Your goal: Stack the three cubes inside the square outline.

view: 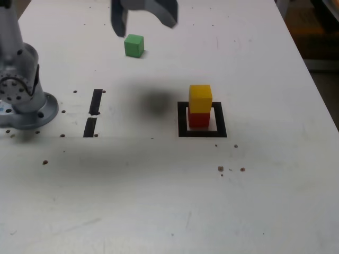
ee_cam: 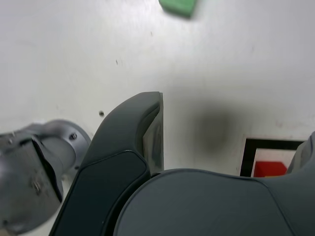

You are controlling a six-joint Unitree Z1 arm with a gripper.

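In the exterior view the yellow-orange cube [view: 200,98] sits on top of the red cube [view: 199,120], inside the square outline [view: 183,120] of black tape. The green cube [view: 134,45] rests alone on the table, farther back and to the exterior view's left. My gripper [view: 143,20] hangs above the table in front of the green cube, open and empty. The wrist view shows the gripper [ee_cam: 231,123] with its jaws wide apart. It also shows the green cube [ee_cam: 178,6] at the frame edge, a corner of the square outline [ee_cam: 247,157] and a patch of the red cube [ee_cam: 268,168].
The arm's grey base [view: 24,100] stands at the exterior view's left and also shows in the wrist view as the base [ee_cam: 34,177]. Two short black tape strips [view: 96,101] lie between the base and the outline. The white table's right edge [view: 318,90] runs diagonally.
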